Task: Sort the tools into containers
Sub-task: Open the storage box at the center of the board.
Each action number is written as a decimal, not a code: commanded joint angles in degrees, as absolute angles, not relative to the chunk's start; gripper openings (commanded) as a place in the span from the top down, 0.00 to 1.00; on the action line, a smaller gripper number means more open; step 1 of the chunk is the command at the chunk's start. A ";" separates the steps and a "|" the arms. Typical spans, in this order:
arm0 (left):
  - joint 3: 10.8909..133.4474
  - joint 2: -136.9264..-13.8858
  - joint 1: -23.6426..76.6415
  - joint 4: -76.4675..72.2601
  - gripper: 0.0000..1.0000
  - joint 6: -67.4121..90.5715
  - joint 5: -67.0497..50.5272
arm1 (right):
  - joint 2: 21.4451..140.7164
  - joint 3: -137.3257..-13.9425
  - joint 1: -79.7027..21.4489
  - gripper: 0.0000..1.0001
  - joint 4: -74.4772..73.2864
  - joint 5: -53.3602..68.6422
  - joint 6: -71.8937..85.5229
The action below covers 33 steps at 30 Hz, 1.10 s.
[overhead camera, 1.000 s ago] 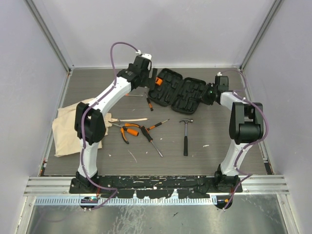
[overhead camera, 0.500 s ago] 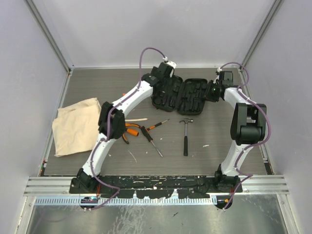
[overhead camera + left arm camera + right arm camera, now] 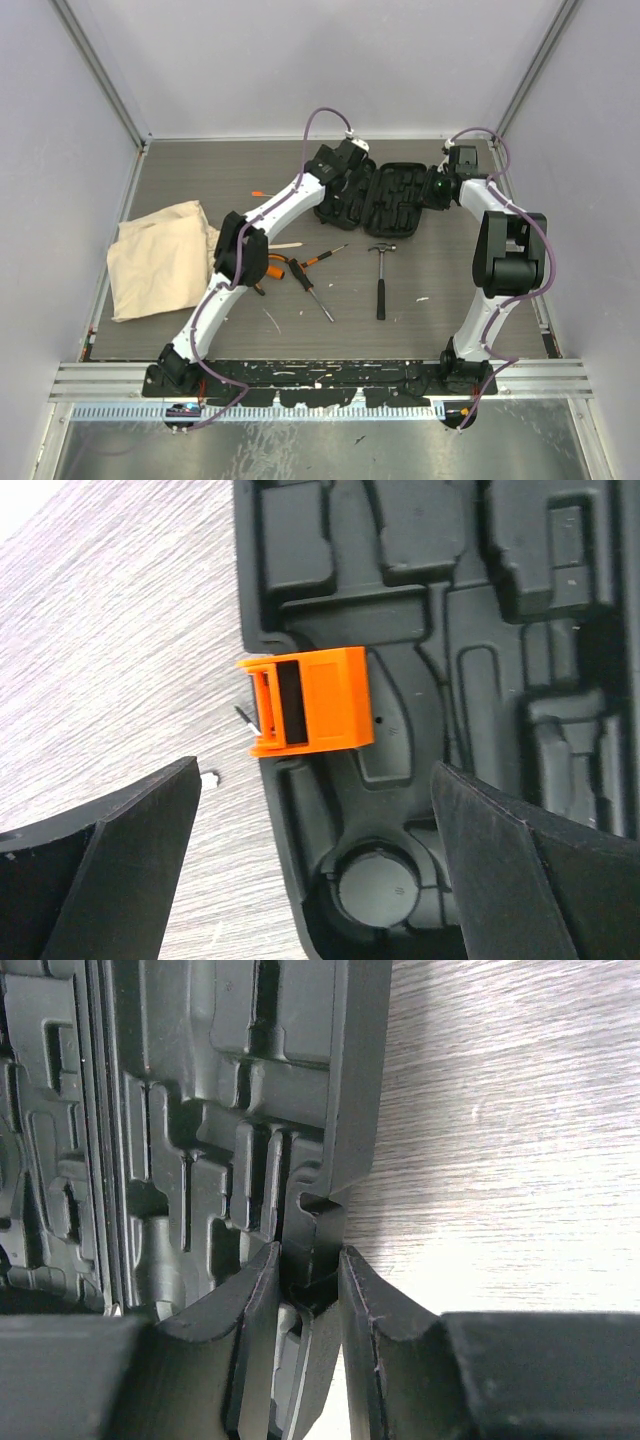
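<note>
The open black tool case (image 3: 385,200) lies at the back centre, its moulded slots empty. My left gripper (image 3: 332,182) hovers open over its left end; the left wrist view shows the case (image 3: 470,630) and an orange latch (image 3: 310,712) between my spread jaws (image 3: 318,880). My right gripper (image 3: 433,190) is shut on the case's right rim (image 3: 312,1260). In front lie the hammer (image 3: 380,272), two screwdrivers (image 3: 308,280), and the pliers (image 3: 268,268), partly hidden by my left arm. A thin orange-tipped driver (image 3: 262,193) lies at back left. The beige cloth bag (image 3: 160,255) is at left.
A thin pale stick (image 3: 286,245) lies beside the left arm. Small white scraps dot the wooden table (image 3: 420,300). Pale walls and metal rails enclose the table on three sides.
My left arm swung right from the back left to the case's left end, uncovering the bag. The case shifted slightly right. My right gripper stayed clamped on the rim.
</note>
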<state>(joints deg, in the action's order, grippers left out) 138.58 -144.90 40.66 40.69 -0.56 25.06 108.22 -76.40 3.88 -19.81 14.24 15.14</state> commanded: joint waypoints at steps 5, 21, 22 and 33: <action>140.12 -146.11 40.04 36.02 0.01 -4.32 34.76 | 103.88 -77.01 4.13 0.96 -19.16 13.00 13.96; 140.35 -143.56 36.81 30.02 0.01 -5.28 39.48 | 103.97 -75.96 4.19 0.96 -19.07 11.56 14.06; 140.24 -143.45 36.36 30.16 0.01 -5.21 39.61 | 103.95 -75.93 4.21 0.96 -19.07 11.47 14.06; 129.04 -132.73 32.94 30.12 0.00 -0.82 36.80 | 103.73 -75.09 5.45 0.97 -18.95 9.06 16.02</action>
